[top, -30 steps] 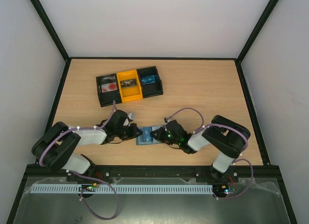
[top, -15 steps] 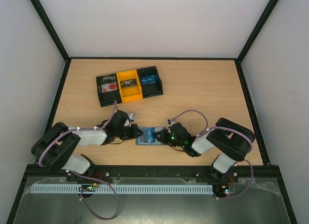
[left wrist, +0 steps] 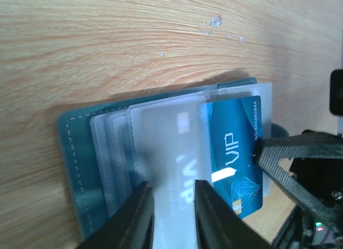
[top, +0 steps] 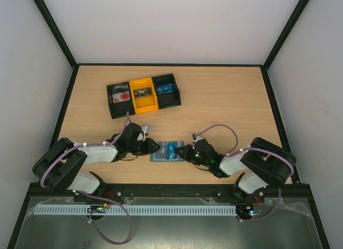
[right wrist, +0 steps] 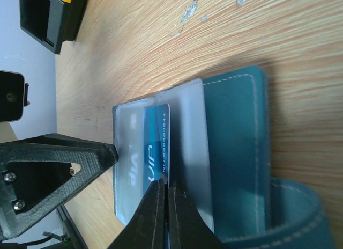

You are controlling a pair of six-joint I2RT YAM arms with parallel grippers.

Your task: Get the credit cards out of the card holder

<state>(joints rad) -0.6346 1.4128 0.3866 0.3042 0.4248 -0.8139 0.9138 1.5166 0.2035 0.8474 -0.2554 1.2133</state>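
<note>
**Position.** The card holder (top: 159,155) lies open on the table (top: 230,99) at 6 o'clock, near the front edge. The three-compartment tray (top: 112,108) stands well apart at the holder's 11 o'clock.

**Left gripper** (left wrist: 172,183), at the holder's 9 o'clock. The jaws are parted only narrowly. Their tips are set down on a clear sleeve (left wrist: 161,125), which lies flat between them. Nothing is pinched.

**Right gripper** (right wrist: 164,183), at the holder's 3 o'clock. The jaws are closed tight on the edge of the blue VIP card (left wrist: 233,147). The card stands partly out of its sleeve, with the rest under the plastic.

**Risks.**
1. The left jaws hold the holder down by pressure alone. A pull toward 3 o'clock may drag the whole holder along instead of freeing the card.
2. The right grip takes only a thin margin of a smooth card. Friction in the sleeve could draw the card out of the jaws.
3. An upward pull may bend the card or flip the sleeves over.

Whether other sleeves hold further cards cannot be told.
</note>
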